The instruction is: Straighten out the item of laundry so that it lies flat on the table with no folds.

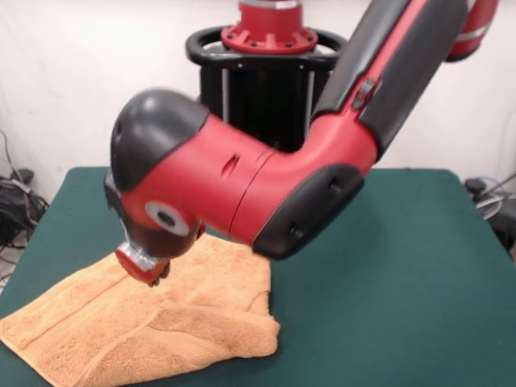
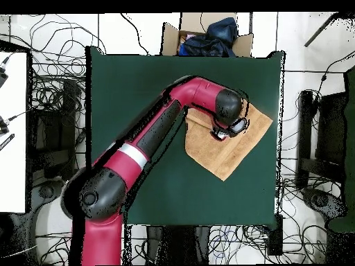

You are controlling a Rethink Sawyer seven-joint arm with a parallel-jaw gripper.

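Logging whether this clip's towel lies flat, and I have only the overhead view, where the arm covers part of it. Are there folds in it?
Observer: Yes. From the front, the towel has a layer doubled over, ending in a thick rolled edge at its near right corner.
Reviewer: How high is the hand?
Observer: Low. The hand is right at the cloth's surface, toward the towel's far side. I cannot confirm contact.
Reviewer: Any creases elsewhere?
Observer: A raised ridge runs across the towel's middle, from below the hand toward the right.
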